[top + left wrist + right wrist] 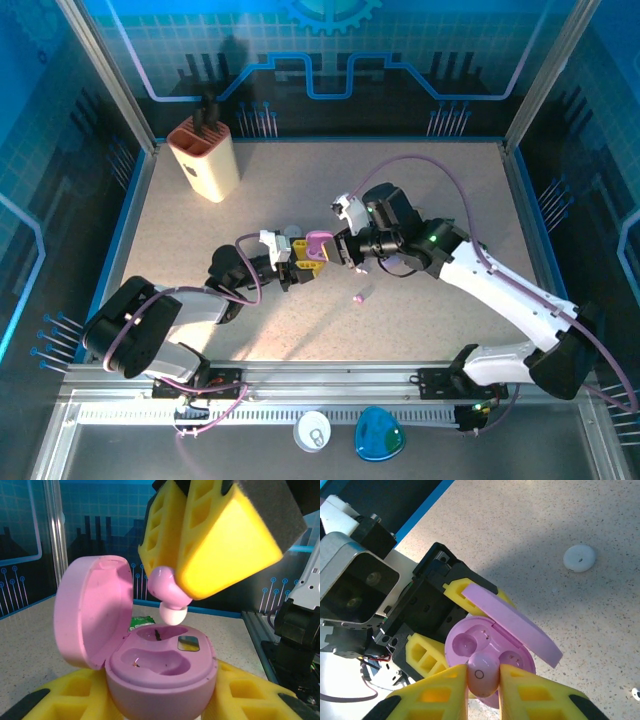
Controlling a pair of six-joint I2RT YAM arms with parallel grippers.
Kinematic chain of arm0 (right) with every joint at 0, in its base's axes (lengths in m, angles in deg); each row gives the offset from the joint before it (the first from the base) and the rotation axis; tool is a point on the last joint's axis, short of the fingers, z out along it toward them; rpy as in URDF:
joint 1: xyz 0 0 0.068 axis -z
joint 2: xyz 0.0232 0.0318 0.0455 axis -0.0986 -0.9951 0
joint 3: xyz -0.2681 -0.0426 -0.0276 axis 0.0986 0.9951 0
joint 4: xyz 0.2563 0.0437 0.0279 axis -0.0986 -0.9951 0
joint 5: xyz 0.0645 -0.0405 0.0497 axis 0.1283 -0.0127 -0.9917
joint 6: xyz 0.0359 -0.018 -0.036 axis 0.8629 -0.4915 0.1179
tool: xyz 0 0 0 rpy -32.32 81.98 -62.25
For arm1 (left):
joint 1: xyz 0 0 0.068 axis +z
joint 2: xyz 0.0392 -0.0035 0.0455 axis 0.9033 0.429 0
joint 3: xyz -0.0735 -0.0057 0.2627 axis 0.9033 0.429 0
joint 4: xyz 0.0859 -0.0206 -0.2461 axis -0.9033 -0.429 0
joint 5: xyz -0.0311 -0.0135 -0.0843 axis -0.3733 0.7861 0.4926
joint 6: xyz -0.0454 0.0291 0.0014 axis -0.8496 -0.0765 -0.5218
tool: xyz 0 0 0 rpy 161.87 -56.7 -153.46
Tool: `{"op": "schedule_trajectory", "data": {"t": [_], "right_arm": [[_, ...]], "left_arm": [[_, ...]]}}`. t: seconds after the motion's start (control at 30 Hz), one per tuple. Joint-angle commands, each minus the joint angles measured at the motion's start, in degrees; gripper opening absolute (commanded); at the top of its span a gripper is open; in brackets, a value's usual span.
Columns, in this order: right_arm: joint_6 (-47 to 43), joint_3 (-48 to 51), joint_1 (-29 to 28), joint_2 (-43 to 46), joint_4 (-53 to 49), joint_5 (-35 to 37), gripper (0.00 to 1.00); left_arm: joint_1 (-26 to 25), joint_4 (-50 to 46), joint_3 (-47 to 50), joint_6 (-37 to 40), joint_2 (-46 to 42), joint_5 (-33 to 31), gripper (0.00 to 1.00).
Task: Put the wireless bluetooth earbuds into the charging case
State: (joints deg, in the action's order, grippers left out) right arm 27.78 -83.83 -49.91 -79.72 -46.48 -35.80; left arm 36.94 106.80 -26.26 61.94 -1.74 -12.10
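A speckled beige counter (pixel 420 180) fills the middle of the top view. Blue panels (pixel 330 40) printed with grids and circuit lines wall it at top, left and right. Metal posts (pixel 107 70) slant in the upper corners. A rail (pixel 330 378) crosses the bottom.

Arms converged, left end effector (pixel 308 258) clamped, right end effector (pixel 483 679) pinched shut
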Motion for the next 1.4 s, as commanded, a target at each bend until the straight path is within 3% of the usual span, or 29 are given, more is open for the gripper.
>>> {"op": "schedule_trajectory", "data": {"t": [0.0,0.87,1.17,1.37], "right_arm": [[-0.97,-1.53,-0.52,-0.42,-0.65,1.45,0.22],[0.30,0.14,1.09,-0.64,-2.00,-1.26,0.26],[0.98,0.86,1.65,1.86,-0.21,0.01,0.44],[1.00,5.52,3.21,8.00,3.99,0.52,0.54]], "left_arm": [[-0.42,1.97,-0.32,-0.02,-1.57,0.90,0.37],[-0.46,1.93,-0.92,-0.51,-1.69,-0.89,0.36],[-0.43,1.90,-1.42,-0.85,-1.33,-0.54,0.36],[-0.15,1.97,-0.86,-0.24,-1.48,-1.89,0.36]]}}
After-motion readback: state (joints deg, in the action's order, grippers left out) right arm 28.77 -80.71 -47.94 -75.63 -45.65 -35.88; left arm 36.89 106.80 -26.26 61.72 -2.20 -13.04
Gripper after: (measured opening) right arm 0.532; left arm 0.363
